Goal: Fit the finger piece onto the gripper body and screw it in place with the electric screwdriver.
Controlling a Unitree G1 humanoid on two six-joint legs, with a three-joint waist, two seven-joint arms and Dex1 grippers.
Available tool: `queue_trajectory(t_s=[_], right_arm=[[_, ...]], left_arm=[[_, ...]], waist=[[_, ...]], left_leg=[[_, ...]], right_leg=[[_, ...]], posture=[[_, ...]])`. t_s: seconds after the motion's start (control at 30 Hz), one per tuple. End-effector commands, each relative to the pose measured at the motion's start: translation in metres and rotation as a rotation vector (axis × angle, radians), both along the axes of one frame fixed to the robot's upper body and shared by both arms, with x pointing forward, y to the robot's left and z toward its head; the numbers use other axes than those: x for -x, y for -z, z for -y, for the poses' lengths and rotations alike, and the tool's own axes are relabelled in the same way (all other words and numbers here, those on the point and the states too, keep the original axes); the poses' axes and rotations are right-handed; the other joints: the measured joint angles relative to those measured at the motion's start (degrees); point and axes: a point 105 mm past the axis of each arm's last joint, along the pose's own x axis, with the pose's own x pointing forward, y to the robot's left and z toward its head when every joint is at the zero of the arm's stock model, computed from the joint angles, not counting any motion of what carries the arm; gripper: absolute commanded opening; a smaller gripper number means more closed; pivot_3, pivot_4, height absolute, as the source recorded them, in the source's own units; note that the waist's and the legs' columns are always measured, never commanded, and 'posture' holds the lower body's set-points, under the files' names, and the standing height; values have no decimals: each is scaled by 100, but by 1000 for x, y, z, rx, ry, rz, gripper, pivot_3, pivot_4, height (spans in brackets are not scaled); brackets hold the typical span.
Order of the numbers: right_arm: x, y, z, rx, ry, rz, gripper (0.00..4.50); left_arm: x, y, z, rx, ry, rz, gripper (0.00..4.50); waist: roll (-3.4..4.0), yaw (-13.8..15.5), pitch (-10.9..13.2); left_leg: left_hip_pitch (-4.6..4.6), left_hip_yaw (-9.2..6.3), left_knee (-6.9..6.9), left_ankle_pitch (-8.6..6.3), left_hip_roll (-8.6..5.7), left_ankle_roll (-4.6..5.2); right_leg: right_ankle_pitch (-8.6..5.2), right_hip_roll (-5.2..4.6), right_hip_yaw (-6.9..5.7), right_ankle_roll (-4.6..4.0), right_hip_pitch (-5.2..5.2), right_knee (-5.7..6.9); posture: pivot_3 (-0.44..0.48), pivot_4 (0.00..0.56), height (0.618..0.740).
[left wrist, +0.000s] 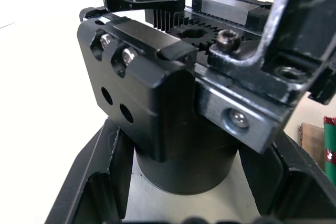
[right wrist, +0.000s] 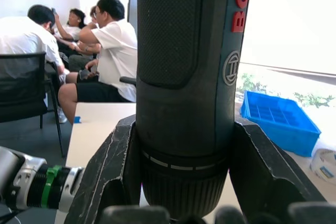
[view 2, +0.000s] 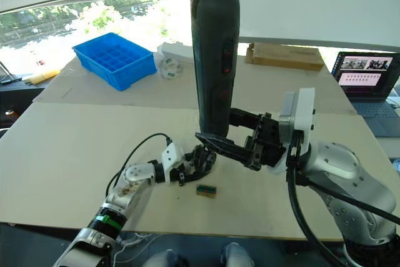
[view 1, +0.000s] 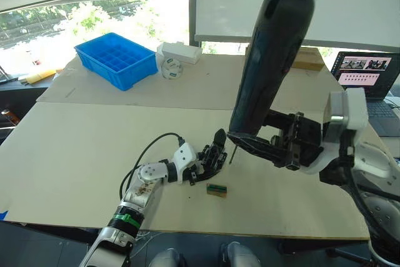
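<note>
A: Holding the electric screwdriver [view 2: 214,54] in your right gripper [view 2: 232,144], both black fingers clamped on its lower collar, tool standing nearly upright with the fat end up. In the right wrist view the barrel fills the gap between the fingers [right wrist: 113,171], red lettering up the side.

B: And the bit?

A: Thin metal bit [view 1: 230,156] pokes out below your right claw, tip hanging just beside the gripper body [view 1: 214,154], on its right. Can't tell if it touches a screw.

B: Left side?

A: Your left gripper [view 1: 203,170] is closed around the gripper body, one finger on each side of its round base, seen in the left wrist view [left wrist: 184,161]. Body sits on the table [view 1: 81,148], pointed finger up.

B: Finger piece?

A: The upright pointed part on top of the body looks like the finger piece [view 1: 220,137], sitting directly above your left claw's tips. Can't tell if it's screwed down.

B: Anything else near?

A: Small green-brown block [view 1: 217,190] on the table, just in front of your left claw, apart from it. Blue tray [view 1: 116,59] far beyond both claws at the back left, tape roll [view 1: 170,69] beside it. Laptop [view 1: 369,76] beyond your right arm. People seated in the right wrist view background.
</note>
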Motion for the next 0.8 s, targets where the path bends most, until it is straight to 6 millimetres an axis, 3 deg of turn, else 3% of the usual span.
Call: queue_trajectory(t_s=[0.03,0.2,0.37,0.8], right_arm=[[2,-25,3,-50,-14,50,1911],[-2,-41,-5,-80,-61,33,1911],[-7,-45,-17,-69,-99,15,1911],[-27,-25,-40,-21,-84,2,1911]], left_arm=[[-2,7,-3,-27,-10,-19,2454],[-2,8,0,-19,-6,-27,2454],[-3,8,2,-11,-6,-35,2454],[1,12,6,-3,-5,-55,2454]], waist=[[0,3,0],[0,14,0],[1,20,-1],[3,33,-2]], left_leg=[[0,0,1,0,0,0],[0,0,1,0,0,1],[0,0,1,0,0,1],[-2,1,3,2,-3,3]], right_leg=[[0,0,0,0,0,0],[1,-3,-1,-2,1,0],[2,-4,-2,-3,1,0],[3,-7,-7,-1,3,1]], posture=[[0,150,740],[0,150,740],[0,150,740],[0,150,740]])
